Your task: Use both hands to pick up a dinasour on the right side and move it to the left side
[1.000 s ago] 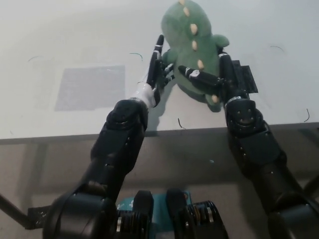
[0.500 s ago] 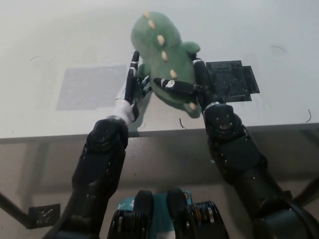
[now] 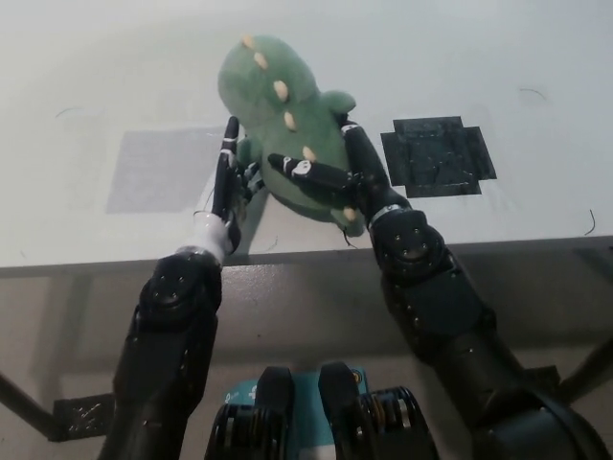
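A green plush dinosaur (image 3: pixel 278 115) with a row of cream spikes down its back is held between my two hands above the white table (image 3: pixel 115 67). My left hand (image 3: pixel 228 182) presses flat against its left flank. On the other flank my black right hand (image 3: pixel 335 177) clasps it, fingers wrapped over its lower back. The toy sits between the grey patch (image 3: pixel 163 168) on the left and the black patch (image 3: pixel 439 156) on the right.
The table's front edge (image 3: pixel 536 244) runs across the picture just below the hands. Beneath it lies grey floor. A few thin dark marks are scattered on the tabletop.
Both hands have carried the dinosaur steadily to the left, off the black patch, which now lies uncovered. The toy is now near the grey patch.
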Available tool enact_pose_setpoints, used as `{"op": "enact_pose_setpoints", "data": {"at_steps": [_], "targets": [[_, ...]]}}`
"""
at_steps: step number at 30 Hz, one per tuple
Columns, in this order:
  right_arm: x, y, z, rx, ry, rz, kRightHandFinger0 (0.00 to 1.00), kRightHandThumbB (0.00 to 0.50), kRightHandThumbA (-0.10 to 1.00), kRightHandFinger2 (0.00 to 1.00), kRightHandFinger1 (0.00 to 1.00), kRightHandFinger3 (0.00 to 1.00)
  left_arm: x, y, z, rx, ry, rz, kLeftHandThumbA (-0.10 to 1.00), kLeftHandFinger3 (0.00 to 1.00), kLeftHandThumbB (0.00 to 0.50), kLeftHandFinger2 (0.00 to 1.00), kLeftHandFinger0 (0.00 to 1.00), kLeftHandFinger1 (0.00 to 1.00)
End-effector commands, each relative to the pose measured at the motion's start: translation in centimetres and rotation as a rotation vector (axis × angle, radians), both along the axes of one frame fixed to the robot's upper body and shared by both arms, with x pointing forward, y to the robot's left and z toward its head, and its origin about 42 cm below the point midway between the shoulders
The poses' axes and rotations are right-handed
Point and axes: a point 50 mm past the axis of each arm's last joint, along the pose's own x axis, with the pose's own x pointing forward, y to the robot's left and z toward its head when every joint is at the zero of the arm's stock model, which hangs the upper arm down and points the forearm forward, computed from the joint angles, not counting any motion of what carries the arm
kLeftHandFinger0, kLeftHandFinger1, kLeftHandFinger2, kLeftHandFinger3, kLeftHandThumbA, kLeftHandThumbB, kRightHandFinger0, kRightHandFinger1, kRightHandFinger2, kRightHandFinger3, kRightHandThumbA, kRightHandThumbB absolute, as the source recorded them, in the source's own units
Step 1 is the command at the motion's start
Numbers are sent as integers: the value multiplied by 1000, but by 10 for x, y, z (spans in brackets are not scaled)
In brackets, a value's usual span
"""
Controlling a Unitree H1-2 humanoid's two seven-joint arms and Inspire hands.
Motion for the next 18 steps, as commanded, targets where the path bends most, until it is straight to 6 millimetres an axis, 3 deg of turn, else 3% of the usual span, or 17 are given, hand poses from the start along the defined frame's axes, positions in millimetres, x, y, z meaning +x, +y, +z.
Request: {"op": "enact_pose_setpoints", "data": {"at_steps": [1, 6, 9, 10, 13, 15, 18], "targets": [[-18, 59, 24, 46, -71, 211, 1000, 207, 1000, 1000, 1000, 1000, -7, -14, 27, -19, -103, -49, 1000, 1000, 176, 1000, 1000, 1000], [-26, 66, 22, 48, -73, 236, 1000, 208, 1000, 1000, 1000, 1000, -17, -7, 23, -10, -99, -30, 1000, 1000, 208, 1000, 1000, 1000], [-29, 70, 22, 49, -78, 249, 1000, 178, 1000, 1000, 1000, 1000, -21, -2, 21, -12, -111, -22, 1000, 1000, 217, 1000, 1000, 1000], [-31, 73, 22, 58, -91, 263, 1000, 141, 1000, 1000, 1000, 1000, -24, 1, 22, -10, -121, -17, 1000, 1000, 205, 1000, 1000, 1000], [-31, 79, 26, 46, -106, 271, 1000, 135, 1000, 1000, 1000, 1000, -26, 6, 26, -16, -142, -5, 1000, 1000, 196, 1000, 1000, 1000], [-32, 84, 29, 28, -131, 284, 1000, 115, 1000, 1000, 1000, 1000, -29, 11, 26, -62, -145, 14, 1000, 1000, 230, 1000, 1000, 1000], [-32, 85, 32, 3, -156, 293, 1000, 102, 1000, 1000, 1000, 1000, -29, 11, 29, -72, -159, 19, 1000, 1000, 232, 1000, 1000, 1000]]}}
